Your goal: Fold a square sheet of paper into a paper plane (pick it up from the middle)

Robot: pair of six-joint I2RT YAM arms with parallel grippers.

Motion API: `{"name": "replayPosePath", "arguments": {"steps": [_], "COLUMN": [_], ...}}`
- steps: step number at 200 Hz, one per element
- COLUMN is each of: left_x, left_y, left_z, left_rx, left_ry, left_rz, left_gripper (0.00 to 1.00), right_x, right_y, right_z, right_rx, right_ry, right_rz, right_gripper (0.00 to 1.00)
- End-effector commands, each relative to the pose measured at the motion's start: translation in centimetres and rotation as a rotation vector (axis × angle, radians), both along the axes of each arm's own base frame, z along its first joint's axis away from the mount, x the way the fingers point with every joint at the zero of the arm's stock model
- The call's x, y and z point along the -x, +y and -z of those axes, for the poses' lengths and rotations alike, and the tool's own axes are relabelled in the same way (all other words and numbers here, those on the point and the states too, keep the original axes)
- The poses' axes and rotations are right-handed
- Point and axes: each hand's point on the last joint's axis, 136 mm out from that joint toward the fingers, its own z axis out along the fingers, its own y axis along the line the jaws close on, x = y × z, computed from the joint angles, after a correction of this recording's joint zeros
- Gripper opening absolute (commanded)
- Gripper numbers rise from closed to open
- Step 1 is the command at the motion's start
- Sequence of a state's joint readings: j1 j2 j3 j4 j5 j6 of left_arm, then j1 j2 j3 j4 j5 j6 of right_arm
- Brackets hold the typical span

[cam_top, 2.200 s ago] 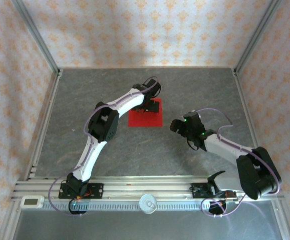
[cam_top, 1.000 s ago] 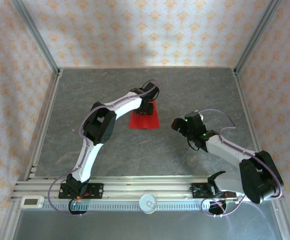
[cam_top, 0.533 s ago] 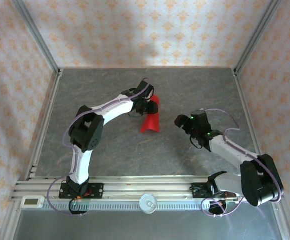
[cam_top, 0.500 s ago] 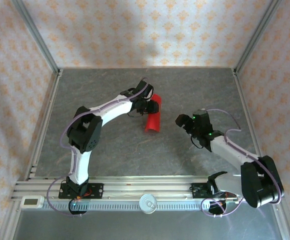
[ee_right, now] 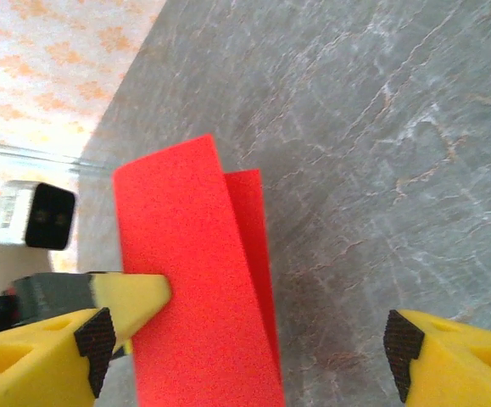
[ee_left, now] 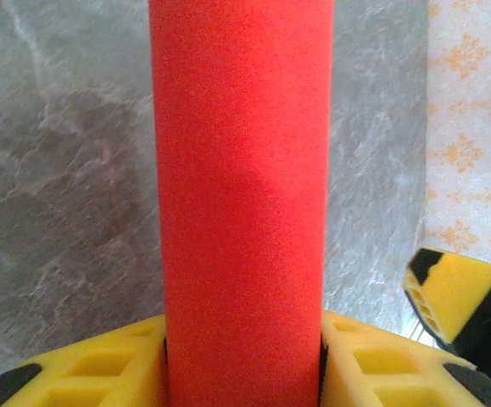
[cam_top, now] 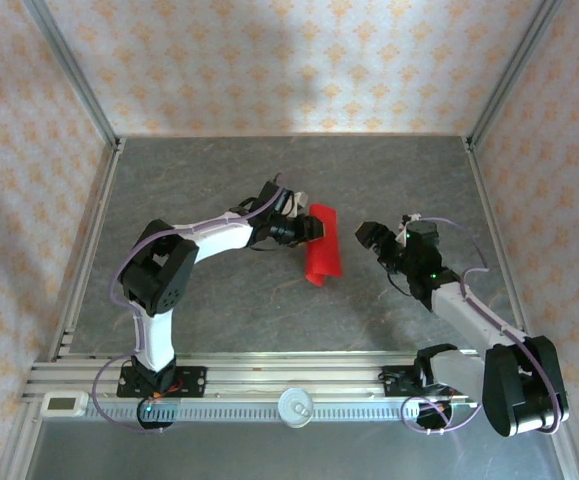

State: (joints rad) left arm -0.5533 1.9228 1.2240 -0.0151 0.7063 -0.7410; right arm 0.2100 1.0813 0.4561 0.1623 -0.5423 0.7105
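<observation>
- Grey marbled table (cam_top: 199,170), patterned walls (cam_top: 299,70) all around.
- Left gripper (cam_top: 304,230) pinches the square sheet of paper (cam_top: 322,250) (bent into a loose roll) mid-table.
- Right gripper (cam_top: 387,238) stands just beside it, jaws wide apart.

The square sheet of paper (cam_top: 321,244), earlier flat on the counter (cam_top: 219,300), now hangs curled over in the left pincer (cam_top: 304,229), swung rightward. The right pincer (cam_top: 387,234) has risen close beside it.
</observation>
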Motion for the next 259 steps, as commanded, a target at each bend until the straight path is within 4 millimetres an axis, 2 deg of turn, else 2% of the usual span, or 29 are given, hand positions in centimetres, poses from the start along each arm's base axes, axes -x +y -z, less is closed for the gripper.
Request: {"name": "replayPosePath", "arguments": {"steps": [1,75,92,141,162,195,259], "left_x": [-0.3,-0.4,-0.5,-1.1,-1.2,-1.2,-1.2], "left_y": [0.5,2.6,3.2,4.7,5.3,6.0,7.0], "left_z": [0.6,3.6,4.1,5.3,5.5,5.2,5.5], "left_rx": [0.021,-0.051,-0.093,-0.241,-0.289,-0.351,-0.405], "left_ry": [0.001,0.023,0.019,-0.006,-0.006,-0.047,-0.066], "left_rz": [-0.020,-0.045,-0.044,-0.019,-0.018,0.022,0.094], "left_gripper": [0.42,0.42,0.43,0.55,0.63,0.69,0.72], "right_x": [0.2,0.7,0.7,0.5,0.6,0.9,1.5], "right_y": [0.9,2.6,2.8,3.1,3.2,3.6,4.6], "right_z": [-0.7,0.9,2.1,2.6,2.9,3.5,3.6], "right_rx": [-0.063,-0.098,-0.092,-0.097,-0.101,-0.103,-0.100], "right_ry": [-0.036,0.006,0.037,0.038,0.046,0.070,0.090], "right_rz": [-0.041,-0.152,-0.164,-0.179,-0.179,-0.185,-0.180], "right_gripper": [0.84,0.71,0.69,0.63,0.61,0.58,0.52]}}
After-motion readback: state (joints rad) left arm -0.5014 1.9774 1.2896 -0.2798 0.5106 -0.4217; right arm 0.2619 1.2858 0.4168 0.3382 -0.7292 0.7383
